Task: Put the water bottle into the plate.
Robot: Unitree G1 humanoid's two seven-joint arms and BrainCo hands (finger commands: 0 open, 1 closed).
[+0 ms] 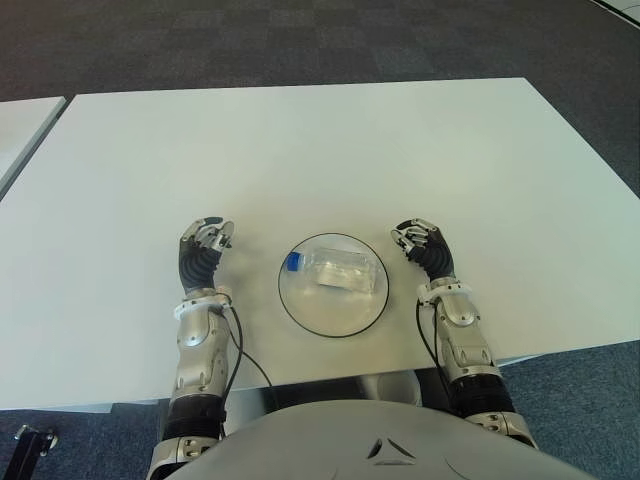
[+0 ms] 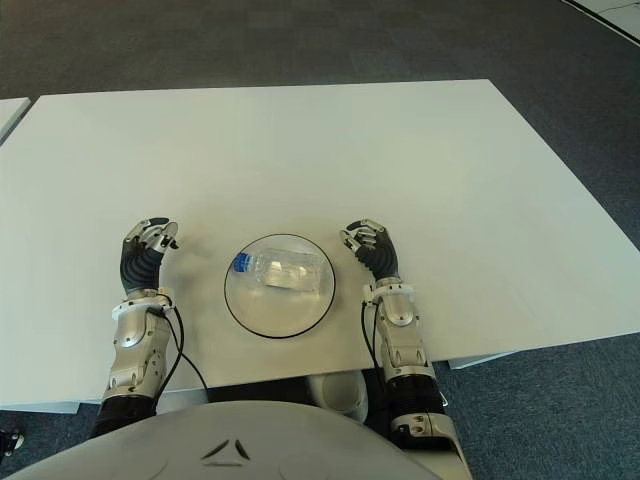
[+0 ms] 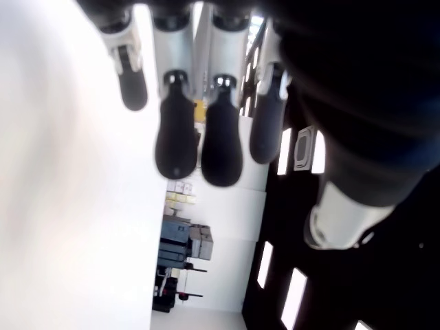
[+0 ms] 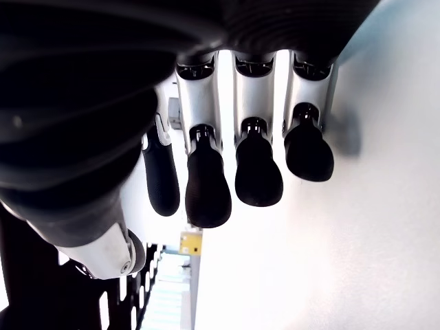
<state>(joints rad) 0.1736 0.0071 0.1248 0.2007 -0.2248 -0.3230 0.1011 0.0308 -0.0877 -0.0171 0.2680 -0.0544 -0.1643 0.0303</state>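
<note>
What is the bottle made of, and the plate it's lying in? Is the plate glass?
The water bottle looks like clear, thin plastic: you can see through it, and its cap is solid blue. The plate looks clear and smooth with a thin dark rim, so probably glass or hard plastic; the look alone can't settle which. Both hands, left hand and right hand, hold nothing.
</note>
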